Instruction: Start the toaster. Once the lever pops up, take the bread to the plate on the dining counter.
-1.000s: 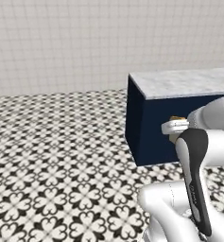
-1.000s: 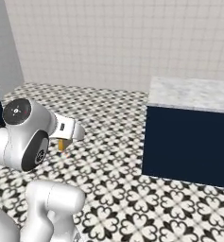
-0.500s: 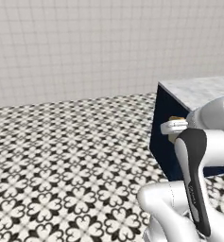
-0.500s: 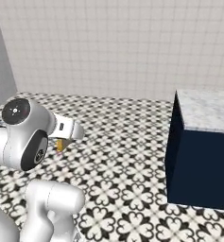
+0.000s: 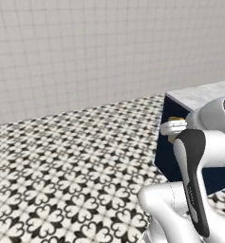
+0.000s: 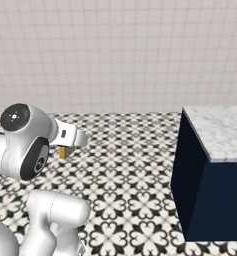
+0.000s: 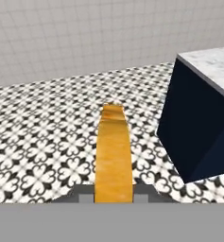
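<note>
Gripper (image 7: 113, 197) closed on the bread (image 7: 113, 153), slice held edge-on between the two fingertips, golden-brown crust running up the middle of the hand view. Bread clear of every surface, above the patterned black-and-white floor (image 7: 47, 137). In the left base view, a sliver of crust (image 5: 176, 119) visible by the white hand, next to the near corner of the counter (image 5: 199, 97). In the right base view, a small tan piece of bread (image 6: 63, 152) tucked under the hand, arm folded close to the base.

Dining counter (image 6: 215, 132) off to the right of the bread, well apart from it: white-grey marble top, plain navy base (image 7: 198, 127), one corner turned toward the camera. Floor tiles between bread and counter. Pale tiled wall (image 6: 115, 50) behind, across the whole background.
</note>
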Robot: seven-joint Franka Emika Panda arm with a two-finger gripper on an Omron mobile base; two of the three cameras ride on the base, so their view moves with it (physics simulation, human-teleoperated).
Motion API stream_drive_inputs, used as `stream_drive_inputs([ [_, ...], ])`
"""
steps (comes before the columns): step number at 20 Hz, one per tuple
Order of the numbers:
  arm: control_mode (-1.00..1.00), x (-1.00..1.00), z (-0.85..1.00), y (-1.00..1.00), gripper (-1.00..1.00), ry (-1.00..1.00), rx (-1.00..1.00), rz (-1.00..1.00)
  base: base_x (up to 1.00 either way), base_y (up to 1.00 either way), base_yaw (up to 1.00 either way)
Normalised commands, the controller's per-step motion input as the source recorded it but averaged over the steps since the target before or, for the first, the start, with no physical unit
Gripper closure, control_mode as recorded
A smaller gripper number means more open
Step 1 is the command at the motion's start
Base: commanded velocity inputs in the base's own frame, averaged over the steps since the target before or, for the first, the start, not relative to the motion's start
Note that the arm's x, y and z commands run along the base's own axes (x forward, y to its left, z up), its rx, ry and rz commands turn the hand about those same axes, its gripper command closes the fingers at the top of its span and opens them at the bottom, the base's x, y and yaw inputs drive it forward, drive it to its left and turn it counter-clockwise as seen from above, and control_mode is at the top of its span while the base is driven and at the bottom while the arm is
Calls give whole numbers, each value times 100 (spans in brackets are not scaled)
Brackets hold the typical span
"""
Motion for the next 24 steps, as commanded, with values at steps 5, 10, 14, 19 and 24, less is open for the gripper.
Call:
stream_drive_inputs([
  [5,100,0,0,0,100,0,0,0,100,48,-35],
  [10,100,0,0,0,100,0,0,0,100,49,-37],
  [14,100,0,0,0,100,0,0,0,100,81,-39],
  [19,100,0,0,0,100,0,0,0,100,84,-41],
  [24,100,0,0,0,100,0,0,0,100,97,-49],
])
